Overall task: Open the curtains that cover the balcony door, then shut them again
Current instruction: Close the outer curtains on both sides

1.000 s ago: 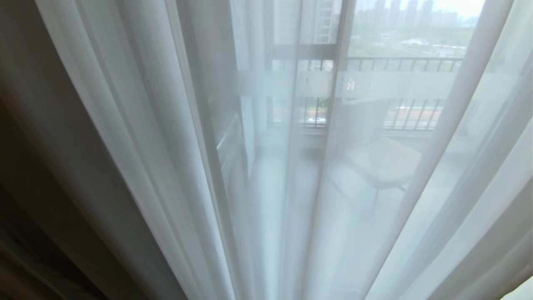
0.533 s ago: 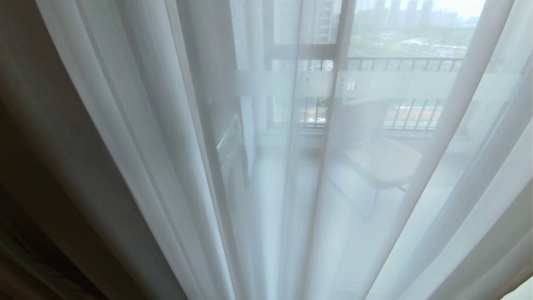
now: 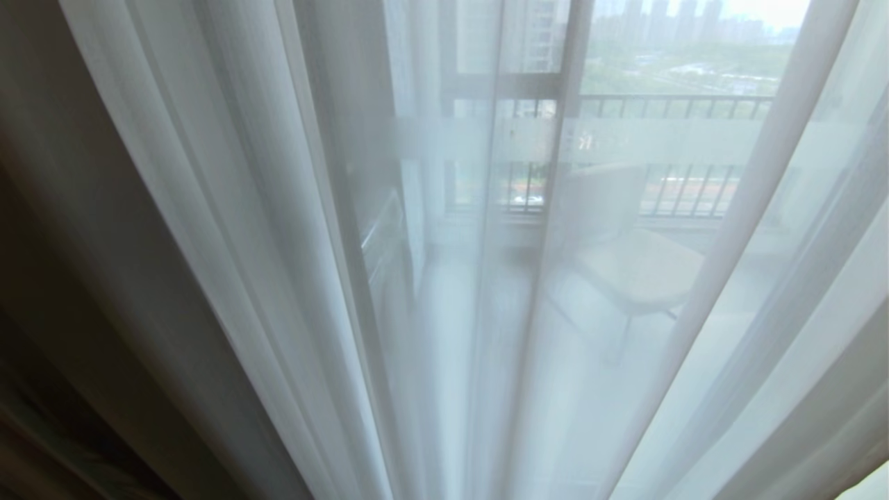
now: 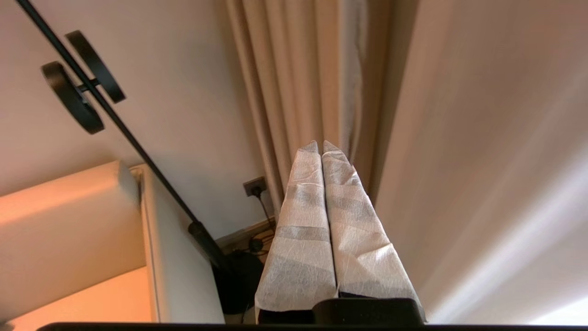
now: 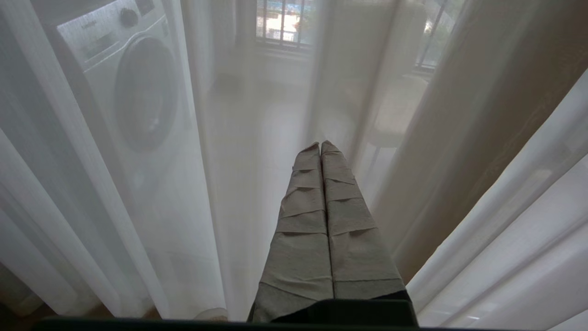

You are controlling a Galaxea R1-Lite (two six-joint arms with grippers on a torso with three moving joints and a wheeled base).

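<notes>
White sheers point(image 3: 278, 243) fill nearly your whole head view, hanging in long soft folds across the door point(image 3: 576, 83), whose dark frame and frosted band show through the cloth. You can make out a railing point(image 3: 674, 104) and a chair point(image 3: 625, 264) on the balcony beyond, and in the right wrist view a washing machine point(image 5: 124, 87) behind the fabric. So the curtains are drawn and opening has not begun.

Off to your left hang the drapes point(image 4: 298, 82), heavy beige cloth in tight pleats beside a plain wall, with a black floor lamp point(image 4: 115, 119) and a wall socket point(image 4: 255, 186) near them.

Expect the sheers to be very light, limp and slippery: a pinch on a single layer will likely slide off, so gather a fold or take the leading edge. The drapes look thicker and heavier; they should drag more on the rail, and a bunched pleat at about mid height gives you the surest hold.

Your left gripper point(image 4: 320, 146) points toward the drapes with its wrapped fingers pressed together, holding nothing. Your right gripper point(image 5: 320, 146) sits close in front of the sheers, likewise clenched and empty. Spread the jaws before you try either cloth
</notes>
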